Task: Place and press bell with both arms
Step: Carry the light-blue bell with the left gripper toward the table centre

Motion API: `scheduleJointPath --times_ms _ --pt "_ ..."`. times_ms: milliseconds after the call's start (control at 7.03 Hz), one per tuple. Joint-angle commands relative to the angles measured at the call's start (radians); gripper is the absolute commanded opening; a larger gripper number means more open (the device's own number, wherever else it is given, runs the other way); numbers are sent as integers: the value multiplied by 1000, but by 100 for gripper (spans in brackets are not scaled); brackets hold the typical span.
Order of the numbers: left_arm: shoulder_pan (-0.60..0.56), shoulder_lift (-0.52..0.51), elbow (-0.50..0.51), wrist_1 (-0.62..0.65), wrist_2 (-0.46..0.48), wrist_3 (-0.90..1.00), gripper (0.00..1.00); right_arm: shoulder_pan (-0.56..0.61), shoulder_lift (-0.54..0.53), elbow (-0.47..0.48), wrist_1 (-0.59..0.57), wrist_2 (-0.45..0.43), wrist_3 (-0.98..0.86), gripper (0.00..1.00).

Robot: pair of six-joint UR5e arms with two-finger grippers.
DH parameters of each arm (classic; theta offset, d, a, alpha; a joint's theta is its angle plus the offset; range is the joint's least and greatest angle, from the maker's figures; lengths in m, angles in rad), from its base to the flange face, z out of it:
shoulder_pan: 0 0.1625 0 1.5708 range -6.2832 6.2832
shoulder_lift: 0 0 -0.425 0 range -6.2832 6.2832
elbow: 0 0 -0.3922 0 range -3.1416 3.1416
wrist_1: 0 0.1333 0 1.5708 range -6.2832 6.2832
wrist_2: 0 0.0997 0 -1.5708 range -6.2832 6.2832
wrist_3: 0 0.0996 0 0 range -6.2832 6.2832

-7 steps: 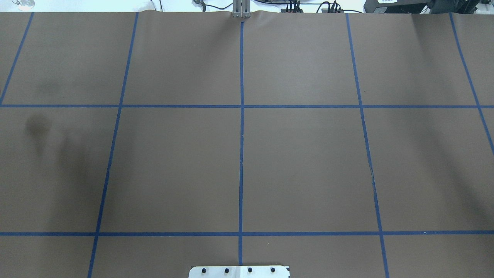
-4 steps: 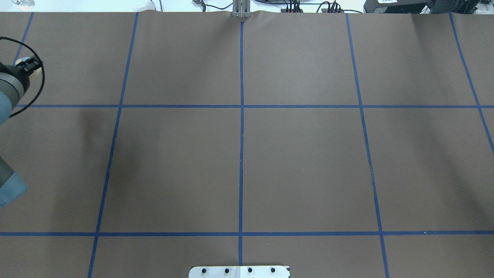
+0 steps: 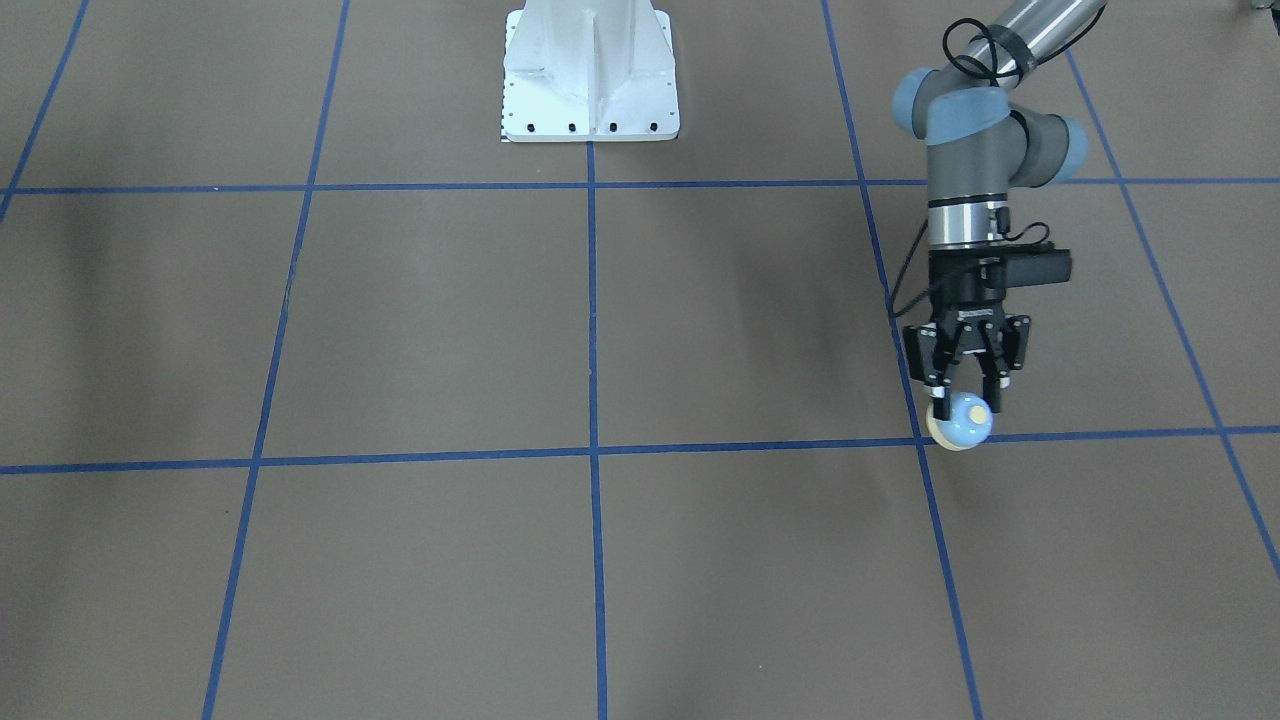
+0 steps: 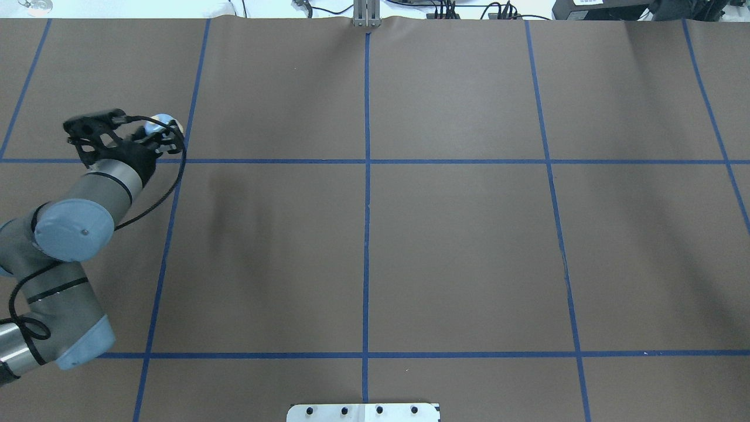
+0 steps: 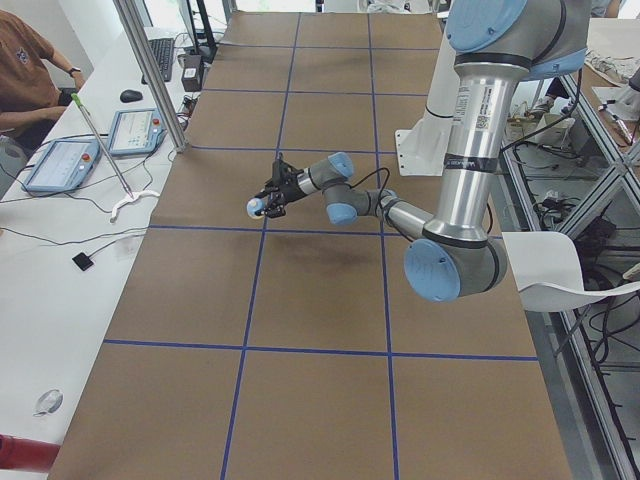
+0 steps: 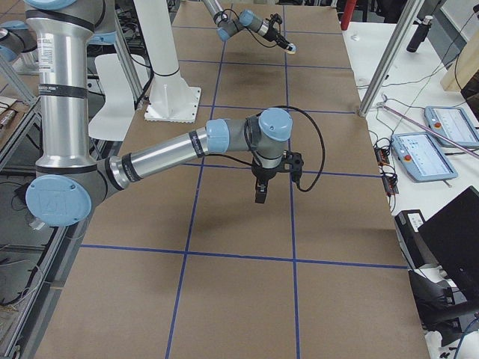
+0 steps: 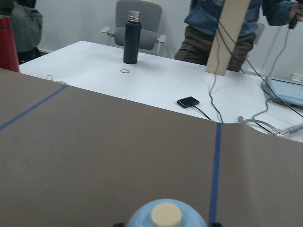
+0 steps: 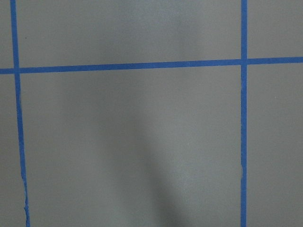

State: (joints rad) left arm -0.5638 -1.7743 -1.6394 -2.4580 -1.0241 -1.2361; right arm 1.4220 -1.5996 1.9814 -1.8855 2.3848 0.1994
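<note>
The light-blue bell (image 3: 966, 420) with its cream button (image 7: 166, 215) is held in my left gripper (image 3: 962, 405), whose fingers are shut on it. It hangs above the brown table near a crossing of blue tape lines. The bell (image 4: 159, 123) and left gripper (image 4: 153, 136) show at the left in the overhead view, and from the side (image 5: 257, 207). My right gripper (image 6: 260, 196) shows only in the exterior right view, pointing down over the table. It is open.
The white pedestal base (image 3: 590, 80) stands at the robot's edge of the table. Blue tape lines (image 4: 366, 205) divide the brown mat into squares. Beyond the far edge is a white desk with a dark bottle (image 7: 131, 38), tablets (image 5: 135, 130) and people.
My left arm has come into the overhead view from the left and moved right with the bell in its gripper. Its shadow has shifted right.
</note>
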Motion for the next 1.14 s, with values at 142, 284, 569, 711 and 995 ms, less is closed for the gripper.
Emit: scheduleJointPath --times_ms 142,284,569,711,995 --pt "59 -161 108 -231 -90 284 0 -8 10 -1 -43 1 2 100" --pt "59 -207 154 -284 -131 356 0 -12 12 -1 -52 1 2 100" --pt "59 -229 168 -392 -266 514 0 -18 18 -10 -55 2 2 100" --pt "62 -299 220 -392 -277 517 0 -21 17 -10 -57 5 2 100" --pt "82 -401 332 -394 -260 518 0 -26 38 -45 -58 8 2 100"
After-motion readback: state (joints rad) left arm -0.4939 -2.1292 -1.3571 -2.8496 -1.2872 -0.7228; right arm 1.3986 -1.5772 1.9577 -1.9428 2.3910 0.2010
